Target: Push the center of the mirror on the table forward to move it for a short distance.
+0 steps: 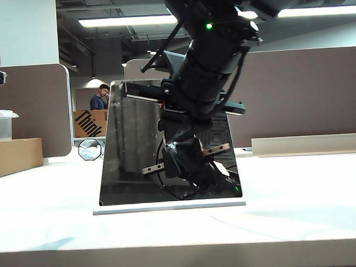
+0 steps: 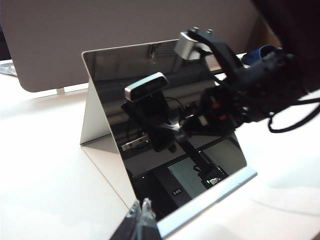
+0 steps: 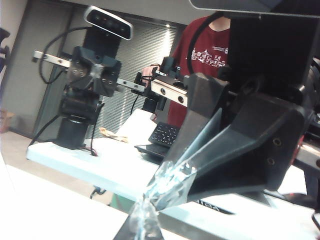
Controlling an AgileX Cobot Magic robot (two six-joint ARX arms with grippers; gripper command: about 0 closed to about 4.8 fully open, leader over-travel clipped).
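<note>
Right end effector (image 3: 148,214), grip unclear, against mirror (image 1: 131,141) face; left end effector (image 2: 140,216), grip unclear, in the air off to its left; octagonal object (image 1: 89,149) behind.

"Think" on the cardboard box (image 1: 90,123).

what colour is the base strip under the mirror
White, a thin pale strip under the dark mirror on the table; clearest in the exterior view.
</note>
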